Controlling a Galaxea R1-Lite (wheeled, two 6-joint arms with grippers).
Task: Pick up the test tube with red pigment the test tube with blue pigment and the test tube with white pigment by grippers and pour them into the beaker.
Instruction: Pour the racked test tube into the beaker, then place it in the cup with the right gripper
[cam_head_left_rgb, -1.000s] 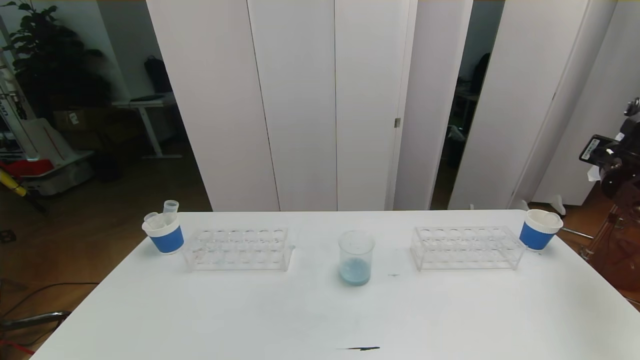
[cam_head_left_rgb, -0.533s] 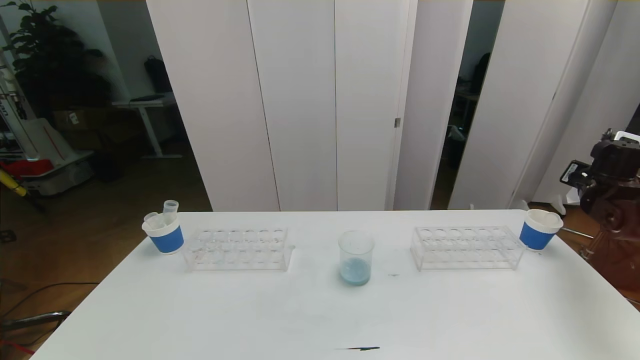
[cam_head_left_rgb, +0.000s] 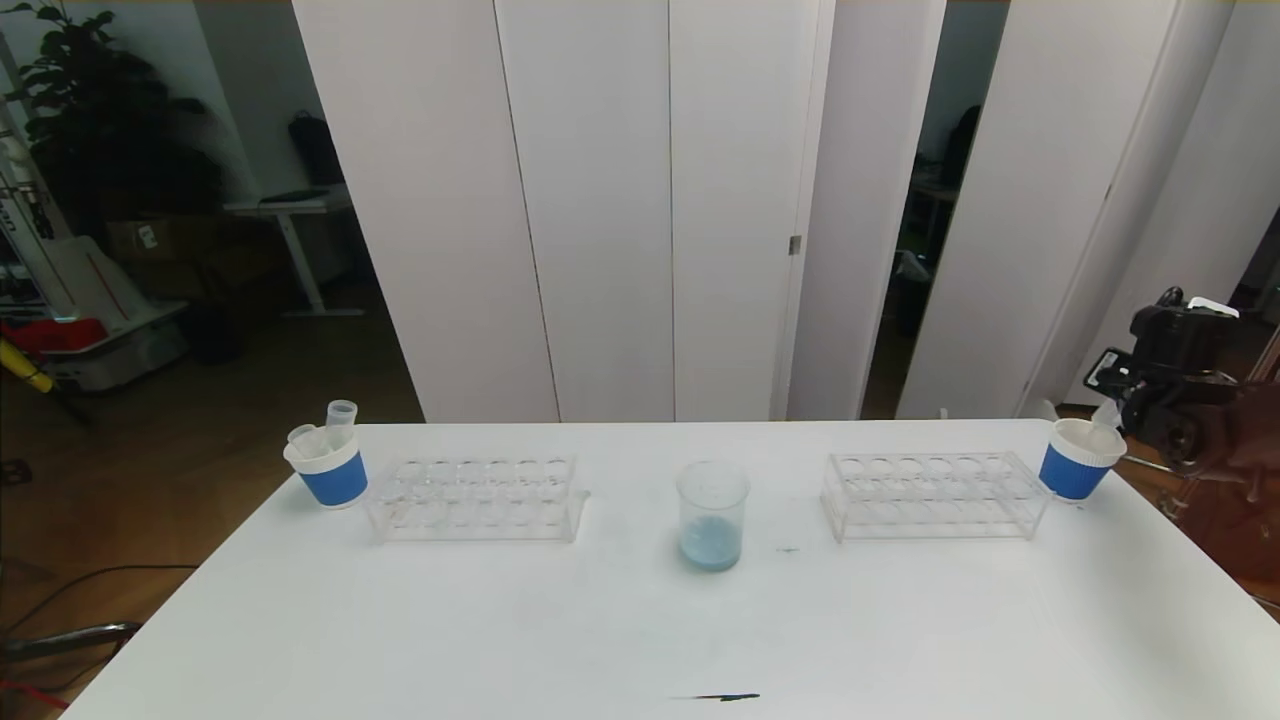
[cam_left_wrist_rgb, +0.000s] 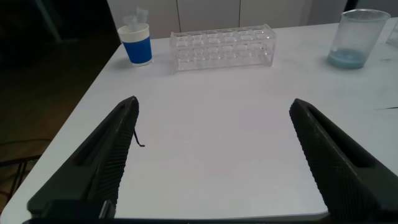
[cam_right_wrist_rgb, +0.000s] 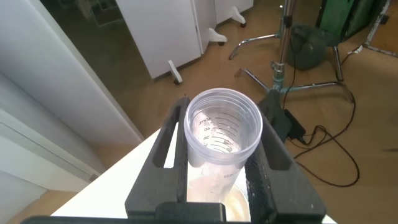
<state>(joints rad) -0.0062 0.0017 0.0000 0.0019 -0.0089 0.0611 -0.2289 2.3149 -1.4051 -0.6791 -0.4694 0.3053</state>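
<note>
The beaker (cam_head_left_rgb: 712, 515) stands mid-table with pale blue liquid in its bottom; it also shows in the left wrist view (cam_left_wrist_rgb: 354, 40). My right gripper (cam_head_left_rgb: 1112, 405) hangs at the table's far right corner, just above a blue-banded paper cup (cam_head_left_rgb: 1075, 470). In the right wrist view my right gripper (cam_right_wrist_rgb: 224, 111) is shut on a clear graduated test tube with whitish traces (cam_right_wrist_rgb: 224, 134), mouth up. My left gripper (cam_left_wrist_rgb: 214, 104) is open and empty over the table's front left. No tube with red or blue liquid shows.
A second blue-banded cup (cam_head_left_rgb: 327, 470) at the far left holds two clear tubes (cam_head_left_rgb: 340, 415). Clear empty racks stand left (cam_head_left_rgb: 475, 495) and right (cam_head_left_rgb: 935, 490) of the beaker. A small dark mark (cam_head_left_rgb: 725, 697) lies near the front edge.
My right arm has come down and leftward from the far right edge, bringing the tube over the right cup. Nothing on the table moved.
</note>
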